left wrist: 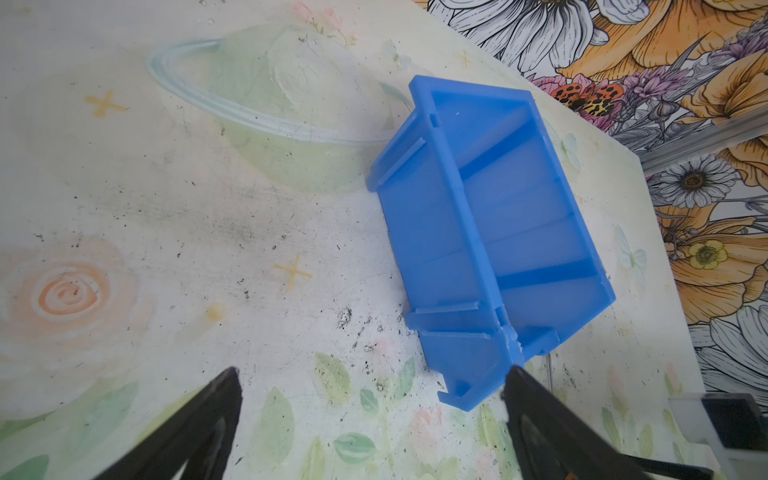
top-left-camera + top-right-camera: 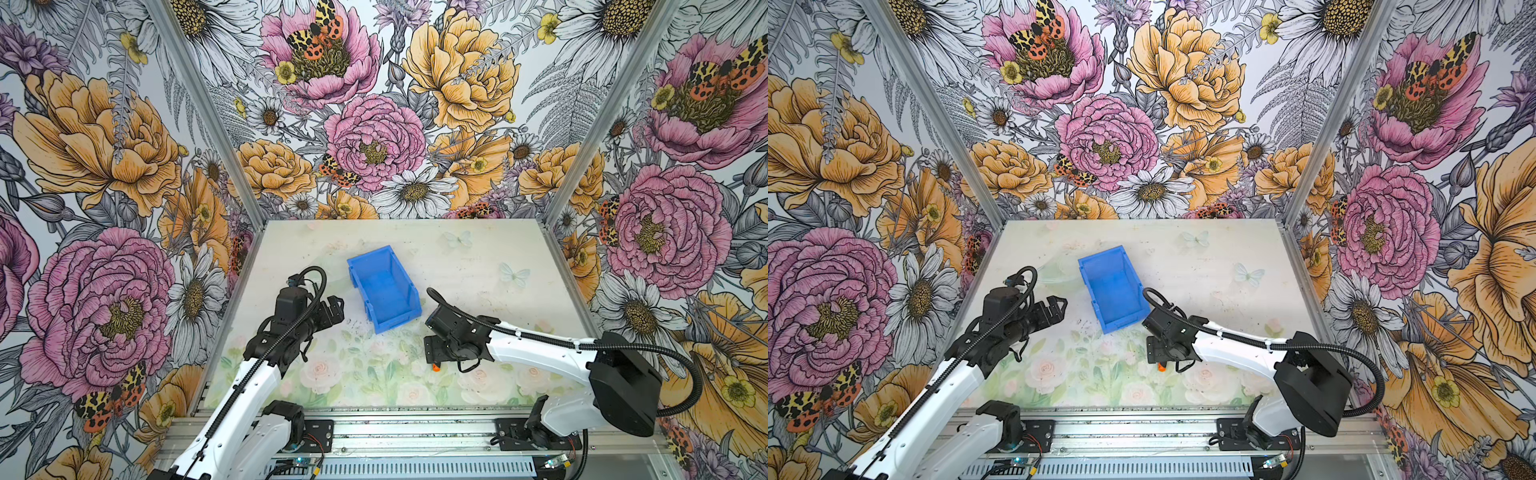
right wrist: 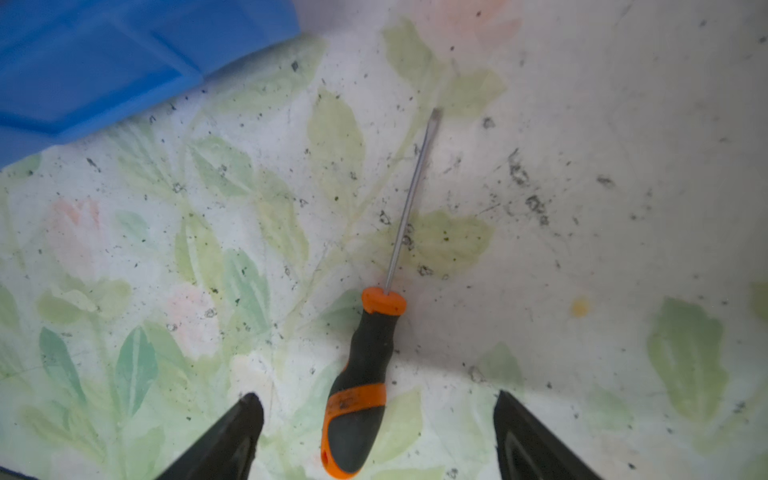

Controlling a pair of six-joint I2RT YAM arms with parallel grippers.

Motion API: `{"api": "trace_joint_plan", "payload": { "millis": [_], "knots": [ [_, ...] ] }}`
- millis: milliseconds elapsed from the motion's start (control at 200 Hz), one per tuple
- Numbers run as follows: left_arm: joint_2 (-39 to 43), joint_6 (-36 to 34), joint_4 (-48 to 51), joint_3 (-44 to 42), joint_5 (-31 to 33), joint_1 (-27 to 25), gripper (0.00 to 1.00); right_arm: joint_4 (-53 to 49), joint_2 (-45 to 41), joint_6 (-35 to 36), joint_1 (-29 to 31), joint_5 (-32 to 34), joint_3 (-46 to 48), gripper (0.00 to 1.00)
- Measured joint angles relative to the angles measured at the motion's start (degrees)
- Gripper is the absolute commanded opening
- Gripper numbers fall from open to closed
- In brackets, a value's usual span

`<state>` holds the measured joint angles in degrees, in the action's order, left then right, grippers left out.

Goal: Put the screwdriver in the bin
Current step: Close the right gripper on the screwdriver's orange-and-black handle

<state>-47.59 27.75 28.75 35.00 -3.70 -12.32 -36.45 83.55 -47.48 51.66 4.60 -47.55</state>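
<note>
Right tool astride screwdriver, bin near

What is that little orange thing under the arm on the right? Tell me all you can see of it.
A small screwdriver lying flat on the flowery table. The handle looks like black rubbery grip with an orange collar, band and butt; a thin straight grey metal shaft ends in a flat-looking tip. Only the table touches it: the open right gripper straddles the handle without contact. In both top views just an orange bit shows beneath that gripper. It lies outside the blue bin.
</note>
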Motion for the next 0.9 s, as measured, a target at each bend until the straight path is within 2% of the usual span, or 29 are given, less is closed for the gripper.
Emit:
{"api": "trace_joint_plan", "payload": {
  "millis": [145, 270, 375, 620, 901],
  "knots": [
    [0.76, 0.00, 0.24, 0.00, 0.04, 0.00, 0.99, -0.04, 2.51, 1.20, 1.20, -0.39, 0.00, 0.79],
    [1.25, 0.00, 0.22, -0.04, 0.11, 0.00, 0.99, -0.02, 3.52, 2.05, 1.66, -0.39, 0.00, 0.63],
    [1.27, 0.00, 0.24, -0.15, 0.22, 0.00, 0.99, 0.09, 4.02, 2.34, 1.68, -0.37, 0.00, 0.54],
    [1.99, 0.00, 0.44, -0.22, 1.31, 0.00, 0.99, 1.16, 4.63, 2.38, 1.68, -0.39, 0.59, 0.45],
    [2.23, -0.02, 0.61, -0.94, 2.32, -0.17, 0.99, 2.67, 4.52, 2.21, 1.68, 0.20, 2.32, 0.24]
  ]
}}
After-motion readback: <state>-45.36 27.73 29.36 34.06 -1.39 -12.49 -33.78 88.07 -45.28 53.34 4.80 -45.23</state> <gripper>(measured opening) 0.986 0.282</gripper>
